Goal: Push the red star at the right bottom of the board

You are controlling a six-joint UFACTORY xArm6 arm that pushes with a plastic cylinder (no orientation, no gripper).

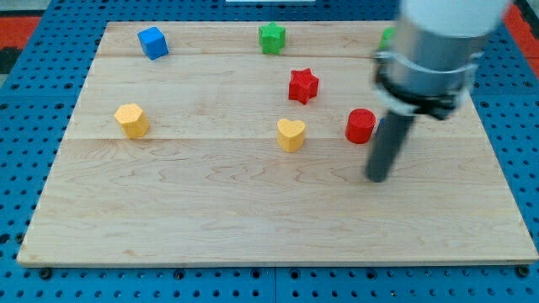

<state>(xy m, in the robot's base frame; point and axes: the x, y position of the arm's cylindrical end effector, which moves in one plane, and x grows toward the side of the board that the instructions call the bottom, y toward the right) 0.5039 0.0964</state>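
The red star (303, 86) lies on the wooden board (253, 219), right of centre in its upper half. My tip (378, 178) touches the board to the lower right of the star, well apart from it. A red round block (360, 125) stands between them, just up and left of my tip and close to the rod.
A yellow heart (290, 134) lies below the star. A yellow hexagonal block (131, 119) is at the left. A blue cube (152, 42) and a green star-like block (271, 38) sit near the top edge. Another green block (386, 37) is partly hidden behind the arm.
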